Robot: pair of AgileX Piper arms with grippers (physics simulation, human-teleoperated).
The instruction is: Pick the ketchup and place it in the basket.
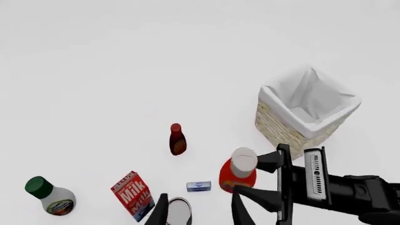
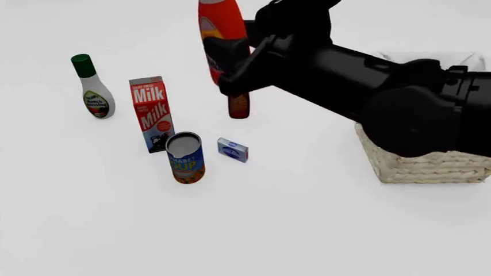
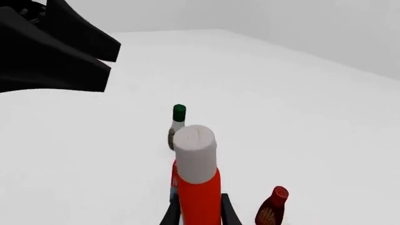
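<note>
The ketchup [image 2: 222,40], a tall red bottle with a white cap [image 3: 195,152], is upright and held off the table, its top cut off by the front view's upper edge. My right gripper [image 2: 234,77] is shut on its lower body; in the right wrist view the fingers [image 3: 228,213] flank the red bottle [image 3: 200,197]. From above, the left wrist view shows the ketchup [image 1: 236,169] left of the basket [image 1: 306,110]. The wicker basket [image 2: 422,164] stands at the right, largely hidden by the right arm. My left gripper [image 1: 200,213] is open, high above the table, holding nothing.
On the table stand a ranch bottle [image 2: 94,89], a Milk carton [image 2: 151,112], a soup can [image 2: 185,156], a small blue box [image 2: 232,149] and a dark sauce bottle [image 2: 238,106] behind the held ketchup. A black part of the other arm [image 3: 56,51] fills a corner of the right wrist view.
</note>
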